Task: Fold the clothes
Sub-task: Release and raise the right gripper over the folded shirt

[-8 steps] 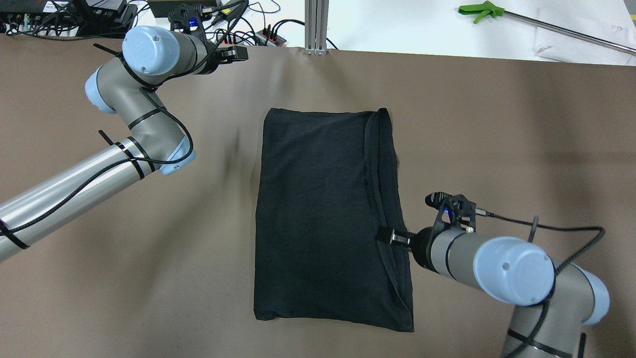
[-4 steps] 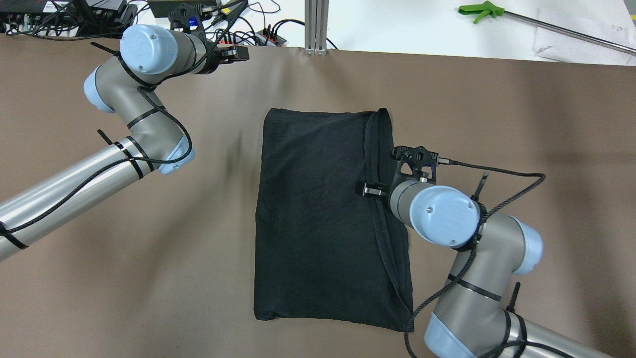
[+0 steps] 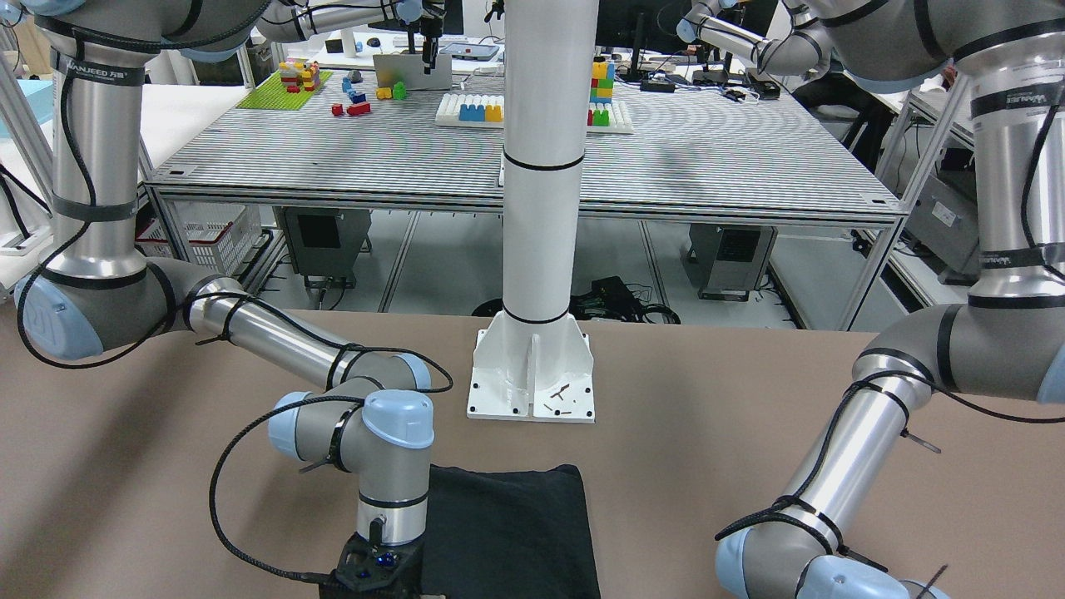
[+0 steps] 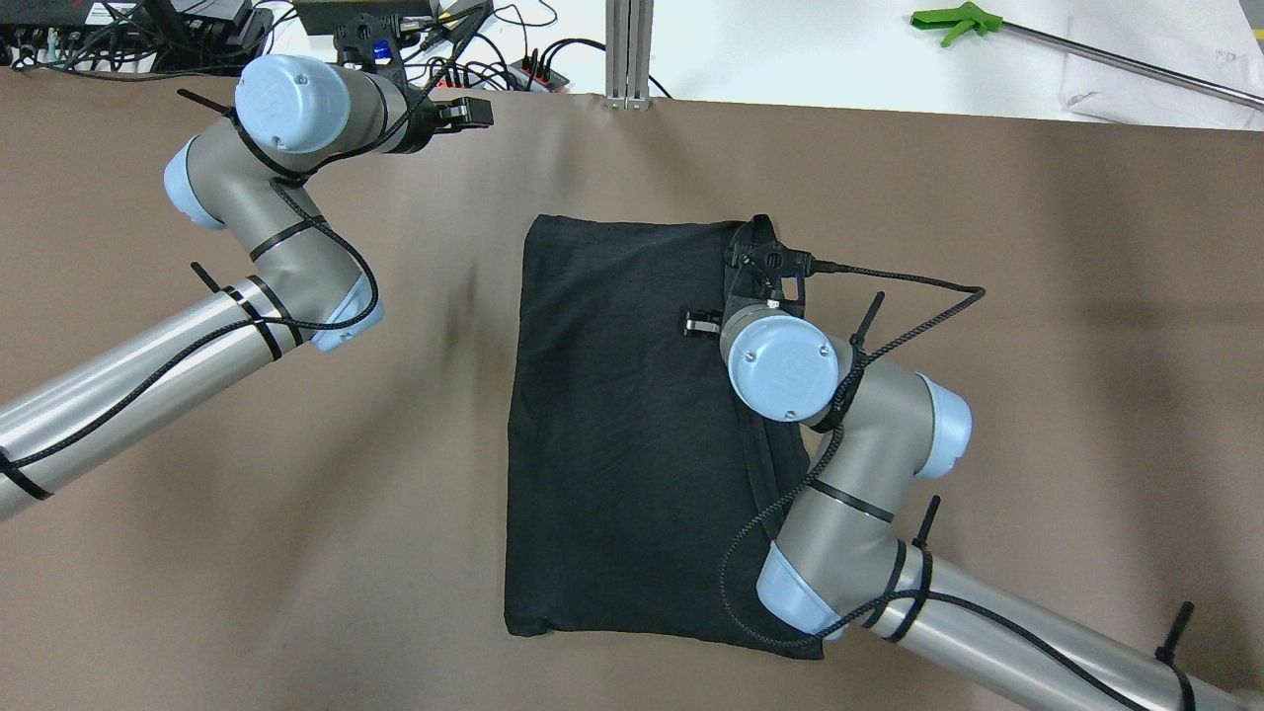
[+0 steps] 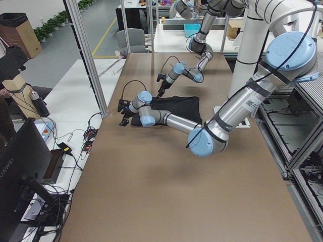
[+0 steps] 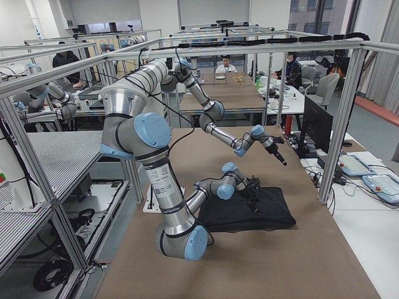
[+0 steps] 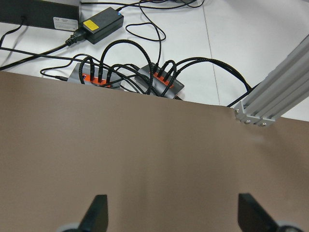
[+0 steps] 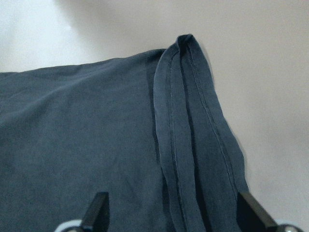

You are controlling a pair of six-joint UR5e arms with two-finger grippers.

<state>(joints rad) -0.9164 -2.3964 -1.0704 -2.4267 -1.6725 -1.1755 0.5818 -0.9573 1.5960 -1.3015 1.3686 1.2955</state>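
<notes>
Right end effector [image 8: 173, 215] released above clothes [image 4: 612, 415] hem.
Best to pinch both hem layers near far corner; left end effector [image 7: 170, 212] also released, over bench [image 4: 296, 553].

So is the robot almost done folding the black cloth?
Partway. The garment lies flat as a layered rectangle, hems stacked along one side. The right gripper is open over that hemmed edge, gripping nothing; the left gripper is open, off to the side. Probably another fold remains.

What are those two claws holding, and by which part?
Nothing. The left gripper is open over the table; the right gripper is open over the black garment near its hemmed edge.
</notes>
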